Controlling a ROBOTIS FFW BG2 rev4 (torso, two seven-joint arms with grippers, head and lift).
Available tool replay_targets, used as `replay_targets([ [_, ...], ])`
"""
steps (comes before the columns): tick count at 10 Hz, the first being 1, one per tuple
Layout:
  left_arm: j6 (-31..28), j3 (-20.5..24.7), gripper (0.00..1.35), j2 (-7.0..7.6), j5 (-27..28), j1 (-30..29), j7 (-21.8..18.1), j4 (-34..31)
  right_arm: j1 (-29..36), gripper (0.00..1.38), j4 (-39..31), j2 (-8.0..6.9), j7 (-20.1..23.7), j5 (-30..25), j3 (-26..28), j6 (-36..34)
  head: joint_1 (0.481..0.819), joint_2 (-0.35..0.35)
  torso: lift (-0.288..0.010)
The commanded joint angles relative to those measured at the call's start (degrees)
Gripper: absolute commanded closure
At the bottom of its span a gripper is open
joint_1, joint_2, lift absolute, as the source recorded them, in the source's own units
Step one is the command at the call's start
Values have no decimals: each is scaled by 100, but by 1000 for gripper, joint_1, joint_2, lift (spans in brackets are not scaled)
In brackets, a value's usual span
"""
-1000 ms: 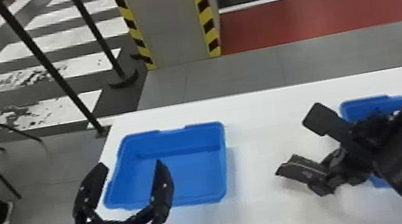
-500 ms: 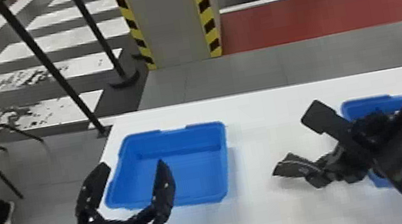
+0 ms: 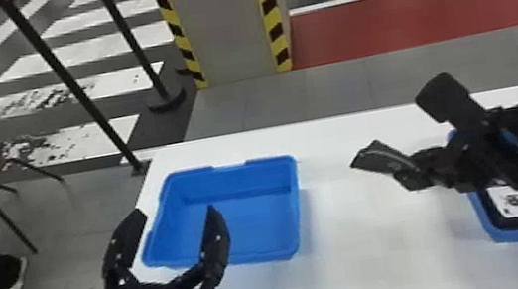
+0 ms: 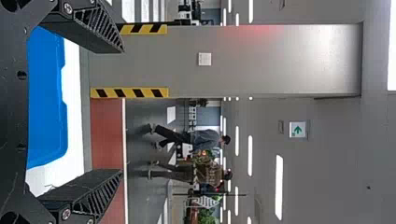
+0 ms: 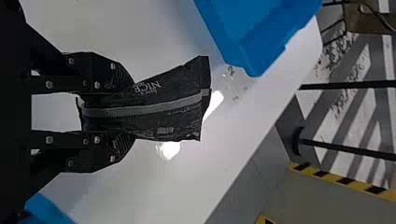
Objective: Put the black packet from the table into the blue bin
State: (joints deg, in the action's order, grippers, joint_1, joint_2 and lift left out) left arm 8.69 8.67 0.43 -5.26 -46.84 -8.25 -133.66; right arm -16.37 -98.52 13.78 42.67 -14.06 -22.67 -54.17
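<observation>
Because the right gripper (image 5: 133, 112) clamps just one end of the black packet (image 5: 175, 113), its jutting end could snag the blue bin (image 5: 248, 52) ahead.

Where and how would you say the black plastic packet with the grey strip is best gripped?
I would grip the packet near its narrower, bunched end, coming in lengthwise along the grey strip, with one finger on each long side. The right two-fingered black end effector pinches it that way, leaving the wider, flat-edged end sticking out ahead.
</observation>
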Motion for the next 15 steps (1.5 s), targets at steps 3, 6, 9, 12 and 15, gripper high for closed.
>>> replay_targets([
  [3,4,1,113,1,-11,-13,-1,0,1257,901,-1222,-130,-57,-879,2165,-348,695,134,-110],
  [6,4,13,110,1,-69,-41,-1,0,2143,811,-1644,-201,-40,-1347,3479,-728,695,-91,-110],
  [9,32,13,108,1,-57,-41,-1,0,2143,-1,-1461,-253,-57,-1325,3513,-278,695,-168,-110],
  [12,88,47,108,-7,-91,-69,-1,0,3746,76,-2755,-578,-1033,161,3947,1832,695,-153,-110],
  [15,186,58,107,-25,-80,-41,-1,28,4576,99,-2502,-877,-1138,1578,4107,4433,695,-75,-110],
])
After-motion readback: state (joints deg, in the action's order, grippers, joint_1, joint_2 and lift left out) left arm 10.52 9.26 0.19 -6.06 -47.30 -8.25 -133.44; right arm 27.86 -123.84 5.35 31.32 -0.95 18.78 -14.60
